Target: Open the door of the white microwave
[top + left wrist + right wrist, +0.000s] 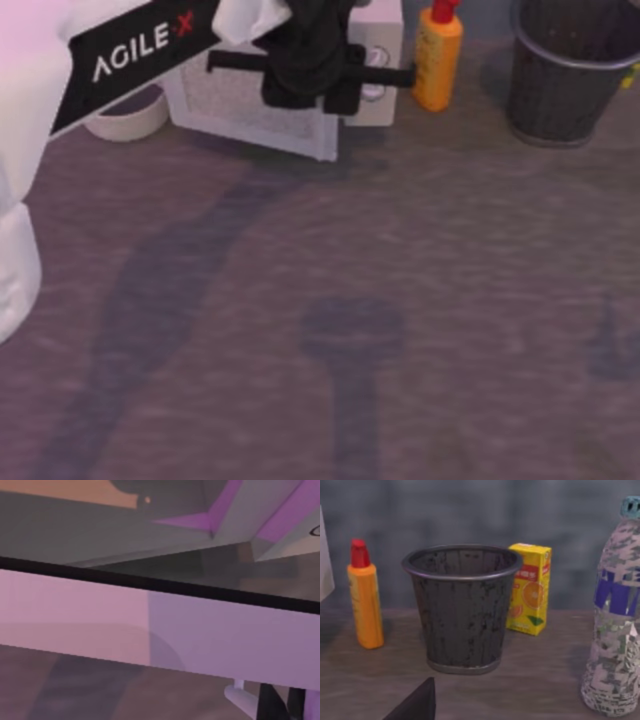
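While the door [255,110] stands ajar, the left tool's [312,62] grip cannot be told.

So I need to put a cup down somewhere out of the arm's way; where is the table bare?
The whole near and middle table is bare. The far edge is crowded: bowl, white microwave with its door under the left gripper, orange bottle, dark bin. A narrow bare gap lies between bottle and bin.

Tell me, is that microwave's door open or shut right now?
Partly open, it seems: in the top view the door angles away from the white microwave, with the left gripper at it.
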Robot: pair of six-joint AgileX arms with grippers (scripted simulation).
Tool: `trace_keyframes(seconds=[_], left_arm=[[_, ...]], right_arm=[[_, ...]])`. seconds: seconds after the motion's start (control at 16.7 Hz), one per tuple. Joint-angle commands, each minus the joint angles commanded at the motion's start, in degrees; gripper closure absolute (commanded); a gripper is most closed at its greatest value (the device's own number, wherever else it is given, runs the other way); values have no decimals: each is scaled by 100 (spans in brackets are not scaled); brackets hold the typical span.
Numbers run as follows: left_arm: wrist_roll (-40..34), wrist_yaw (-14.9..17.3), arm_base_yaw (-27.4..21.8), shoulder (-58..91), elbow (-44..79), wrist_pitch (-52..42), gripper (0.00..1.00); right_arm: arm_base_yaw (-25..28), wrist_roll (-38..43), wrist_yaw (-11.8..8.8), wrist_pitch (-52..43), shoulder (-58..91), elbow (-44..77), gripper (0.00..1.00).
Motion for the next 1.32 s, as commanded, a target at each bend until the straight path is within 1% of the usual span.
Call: trace_keyframes(seconds=[1.14, 1.32], left_arm=[[0, 0, 0, 0, 0, 0, 100], [50, 49, -26, -38, -110, 43, 100]], right_arm=[[0, 0, 0, 0, 0, 0, 0], [0, 0, 0, 0, 0, 0, 0]])
